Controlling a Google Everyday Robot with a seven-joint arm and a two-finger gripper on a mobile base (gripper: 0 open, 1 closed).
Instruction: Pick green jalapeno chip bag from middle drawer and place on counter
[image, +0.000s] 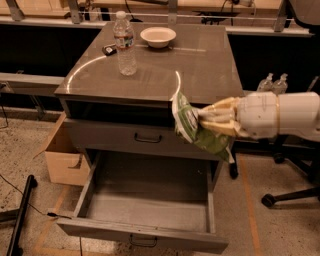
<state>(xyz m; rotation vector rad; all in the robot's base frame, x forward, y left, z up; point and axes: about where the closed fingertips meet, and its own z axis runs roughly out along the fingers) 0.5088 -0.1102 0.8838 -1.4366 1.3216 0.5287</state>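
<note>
At the far left a black pole is lying on the speckled floor. An open cardboard box is standing just beside the cabinet. The counter is shining under the lamps, and a curved line of light is running across it. A plastic water bottle is standing upright on it, a small dark object is lying just to its left, and a pale bowl is sitting to its right, near the back edge. Below, the middle drawer is standing pulled far out and showing its grey bottom.

The green jalapeno chip bag is hanging in the air at the counter's front right edge, above the drawer's right side. It is crinkled, green and white with dark print, and its lower green end is drooping to the right. The gripper is reaching in from the right, its pale fingers clenched on the bag. Further right, the thick white arm is passing in front of two small bottles, and a wheeled chair base is standing on the floor.
</note>
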